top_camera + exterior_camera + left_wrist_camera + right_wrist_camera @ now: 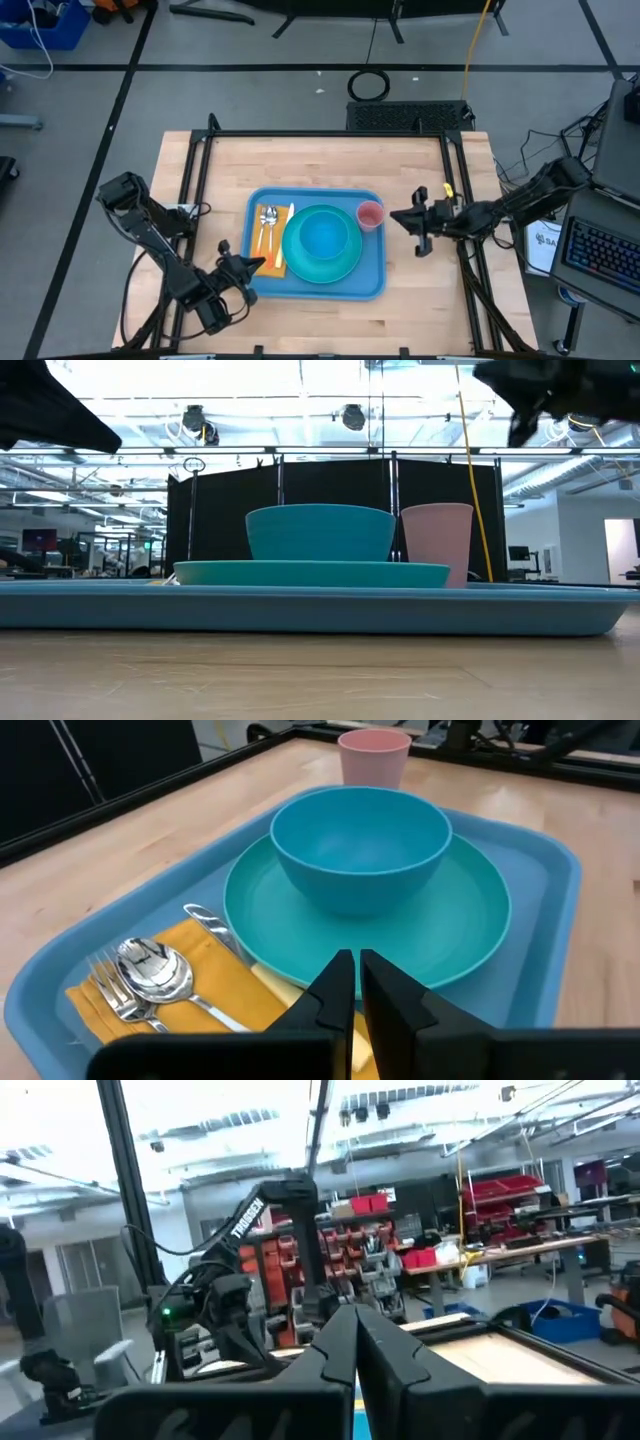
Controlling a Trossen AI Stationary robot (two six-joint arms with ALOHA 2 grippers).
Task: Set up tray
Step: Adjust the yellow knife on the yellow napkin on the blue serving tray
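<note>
The light-blue tray (372, 282) (560, 870) (300, 610) lies flat on the middle of the wooden table. On it a turquoise plate (342, 266) (470, 920) carries a blue bowl (322, 236) (360, 840). A pink cup (370, 214) (374, 755) stands upright at the tray's far right corner. At the tray's left end a yellow napkin (272, 262) (215, 985) bears a spoon (152, 968), a fork (110, 990) and a knife (215, 925). My left gripper (245, 268) (357, 975) is shut, raised over the tray's near left corner. My right gripper (405, 218) (355, 1330) is shut, raised to the right of the tray.
A black frame (330, 133) runs along the table's far edge and down both sides. Bare wood (215, 190) lies left, right and beyond the tray. A keyboard (600, 250) and cables sit off the table's right edge.
</note>
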